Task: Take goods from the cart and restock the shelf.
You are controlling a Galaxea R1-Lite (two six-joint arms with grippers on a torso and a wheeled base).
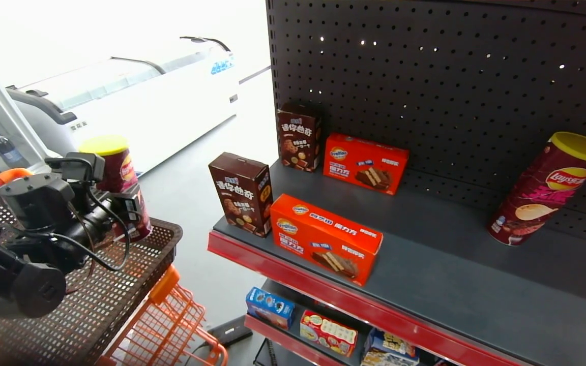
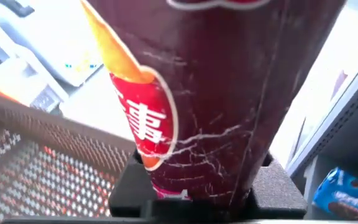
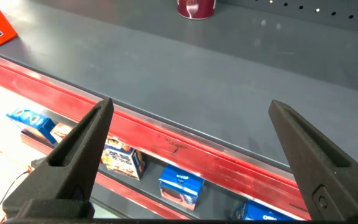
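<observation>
At the left of the head view the left gripper [image 1: 122, 206] is clamped on the lower part of a dark red chips can [image 1: 111, 161] with a yellow lid, held roughly upright above the cart's dark mesh basket [image 1: 120, 284]. In the middle, on the grey shelf [image 1: 450, 264], a brown box [image 1: 242, 193] and an orange box [image 1: 326, 238] sit near the front edge. A rear brown box [image 1: 299, 136] and a rear orange box [image 1: 365, 162] sit by the pegboard [image 1: 425, 76]. At the right a second chips can [image 1: 547, 190] leans against that pegboard. The right gripper [image 3: 191, 109] hovers over the shelf's red front edge, fingers spread wide, holding nothing
</observation>
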